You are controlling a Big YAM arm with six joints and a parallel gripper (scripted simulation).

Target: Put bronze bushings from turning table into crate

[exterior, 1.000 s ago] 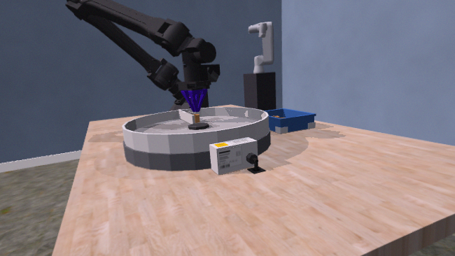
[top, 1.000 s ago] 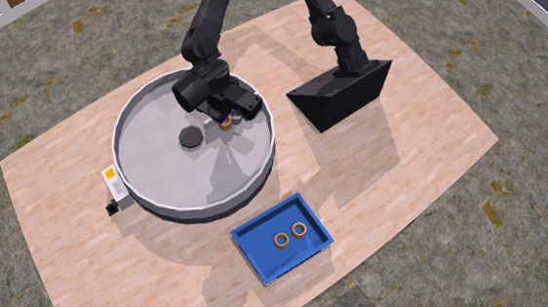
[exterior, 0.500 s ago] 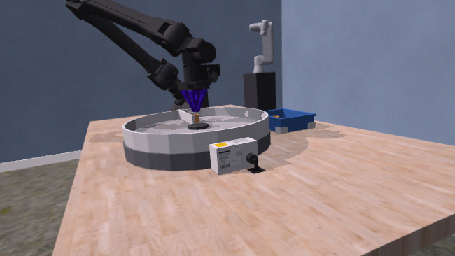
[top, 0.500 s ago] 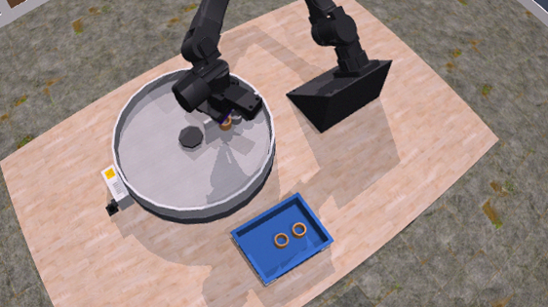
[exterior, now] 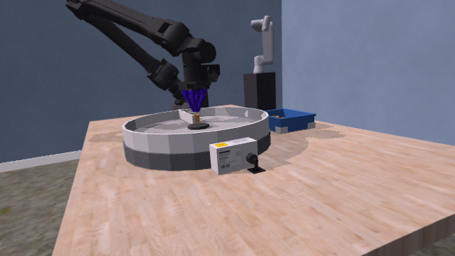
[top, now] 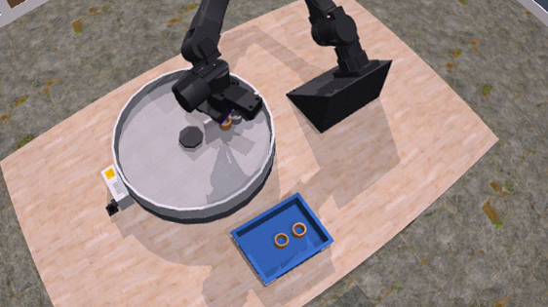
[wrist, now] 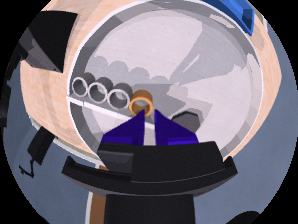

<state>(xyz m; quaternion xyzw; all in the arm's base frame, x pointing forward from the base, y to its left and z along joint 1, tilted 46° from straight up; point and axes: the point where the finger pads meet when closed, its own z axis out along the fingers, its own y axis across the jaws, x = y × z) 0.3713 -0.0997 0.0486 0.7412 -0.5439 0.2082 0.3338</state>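
The turning table (top: 165,170) (exterior: 150,141) (wrist: 150,35) carries a bronze bushing (top: 224,127) (exterior: 197,119) (wrist: 142,94), upright at the end of a row beside the white bar. Three steel bushings (wrist: 102,82) stand in that row, left of it in the wrist view; the arm largely hides them in the top view. My gripper (exterior: 196,111) (wrist: 149,113) is open by a narrow gap, pointing down just over the bronze bushing, with nothing seen between its fingertips. Two bronze bushings (top: 280,247) (top: 298,236) lie in the blue crate (top: 253,247) (exterior: 294,120) (wrist: 245,15).
The white bar (exterior: 186,117) (wrist: 107,111) runs from the turning table's wall inward. A dark hub (top: 190,136) (exterior: 198,126) (wrist: 187,120) sits at its centre. A raised wall rings it. A white box (top: 116,185) (exterior: 231,157) stands against its outside.
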